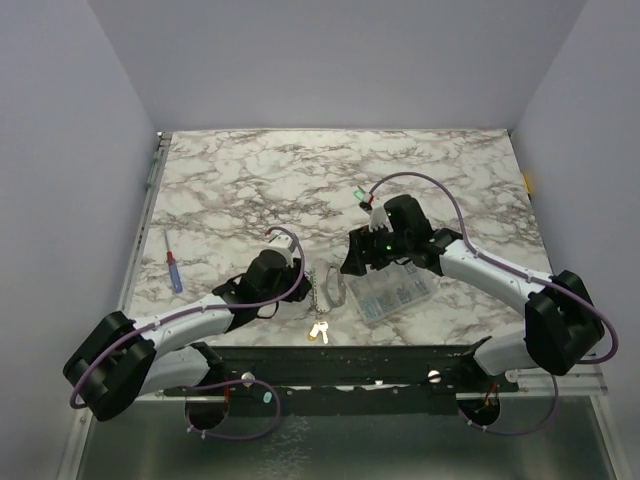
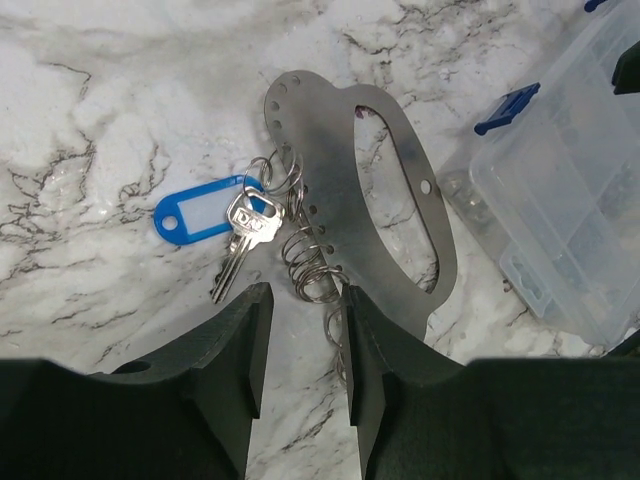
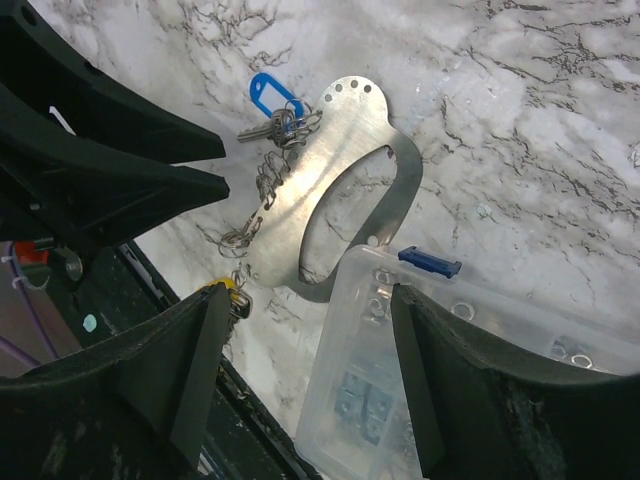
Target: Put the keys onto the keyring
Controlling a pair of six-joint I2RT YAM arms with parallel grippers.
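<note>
The keyring [image 1: 325, 285] lies flat on the marble table [image 1: 250, 180] between the two grippers, near the front edge. Seen close, it is a flat silvery oval plate with a long slot and a row of holes along one edge, and small split rings [image 2: 310, 265] are threaded through those holes. In the left wrist view the blue key [image 2: 238, 245], with its blue tag, lies at 9 o'clock of the plate, hooked to rings at the plate's far end. In the top view the yellow key [image 1: 318, 330] lies at 6 o'clock of the keyring, at the tail of the string of rings; whether it is threaded on cannot be told. The green key [image 1: 360, 194] lies well apart from the keyring, at 12 o'clock of the right gripper. The left gripper [image 2: 300, 370] hovers low over the plate's near end with its fingers apart and nothing held; a few rings lie in the gap, and one finger overlaps the plate's edge, contact unclear. The right gripper [image 3: 310, 370] has its fingers spread wide, straddling a corner of the clear box [image 3: 400, 400]. The box sits at 3 o'clock of the keyring, its corner reaching the plate's rim. A red-and-blue stick [image 1: 172, 268] lies at 9 o'clock, well apart from the left gripper.
</note>
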